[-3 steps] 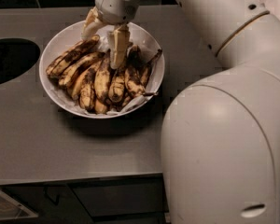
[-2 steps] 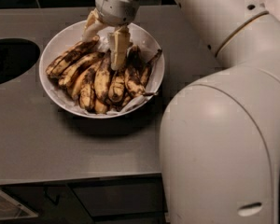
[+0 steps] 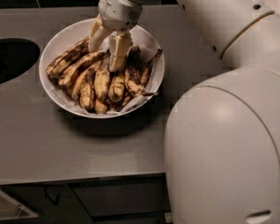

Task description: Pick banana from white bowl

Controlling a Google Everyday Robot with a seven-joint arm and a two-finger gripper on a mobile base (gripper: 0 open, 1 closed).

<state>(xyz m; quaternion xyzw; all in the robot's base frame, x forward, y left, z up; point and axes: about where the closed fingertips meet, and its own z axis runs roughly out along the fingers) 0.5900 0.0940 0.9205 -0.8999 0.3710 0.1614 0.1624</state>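
Note:
The white bowl (image 3: 53, 48) stands on the grey counter, lined with white paper and filled with several overripe bananas. The banana (image 3: 66, 59), long, with one end nearly black and the other yellow with speckles, lies along the pile's upper left side. My gripper (image 3: 107, 48) reaches down from the top into the far middle of the pile. It is open: the left finger (image 3: 96, 35) is near the dark end of the long banana, and the right finger (image 3: 118, 54) rests among the middle bananas. It holds nothing.
A dark round opening (image 3: 9, 59) is cut into the counter left of the bowl. My white arm and base (image 3: 228, 139) fill the right side. The counter's front edge (image 3: 74, 176) runs below the bowl, with dark cabinets beneath.
The gripper has come down a little into the banana pile. The bowl and bananas have not moved.

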